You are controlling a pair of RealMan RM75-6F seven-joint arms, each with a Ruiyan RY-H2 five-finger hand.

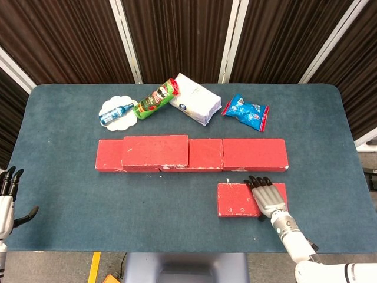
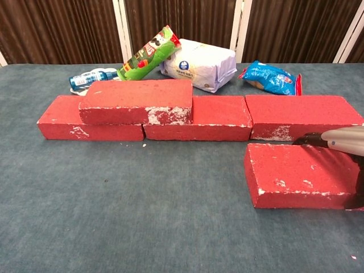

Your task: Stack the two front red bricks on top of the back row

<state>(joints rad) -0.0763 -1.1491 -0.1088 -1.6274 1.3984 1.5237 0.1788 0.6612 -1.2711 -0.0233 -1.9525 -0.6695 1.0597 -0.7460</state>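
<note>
One red brick (image 1: 155, 151) lies stacked on the back row (image 1: 253, 154); another (image 1: 237, 199) lies flat in front.

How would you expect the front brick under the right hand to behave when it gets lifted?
The brick looks rigid and probably heavy for its size. Its chipped, rough faces should give the right hand grip. Lying flat and wide, it seems unlikely to tip or roll.

Red bricks (image 1: 191, 153) with white scuffs, teal table (image 1: 70, 194), green can (image 1: 156, 99), white bag (image 1: 195, 99) with blue mark, blue packet (image 1: 246, 111), blue bottle (image 1: 116, 111), dark brown curtains (image 1: 65, 35).
</note>
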